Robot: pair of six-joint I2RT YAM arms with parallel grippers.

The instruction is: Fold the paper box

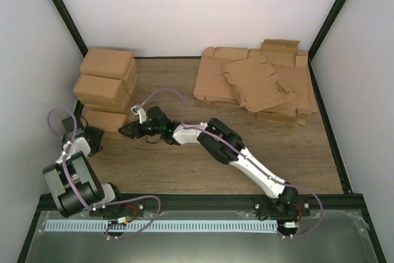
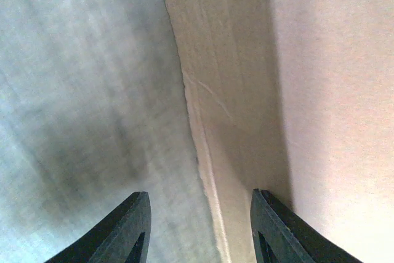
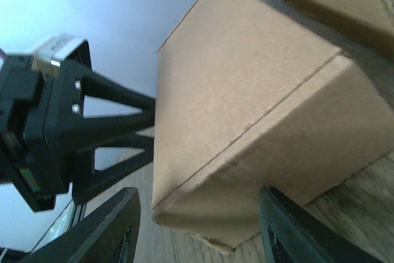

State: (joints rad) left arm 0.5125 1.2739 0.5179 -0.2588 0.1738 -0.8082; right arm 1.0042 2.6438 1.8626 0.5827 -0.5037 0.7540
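Paper box looks fully folded, at left edge of worktop; left gripper, right gripper both spread, unclamped; box still needs pushing up against the row.

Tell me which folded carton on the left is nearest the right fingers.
The carton at the row's near end, lowest in the top view; the other cartons sit farther back.

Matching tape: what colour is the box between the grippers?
Plain brown box; clearest in right wrist view.
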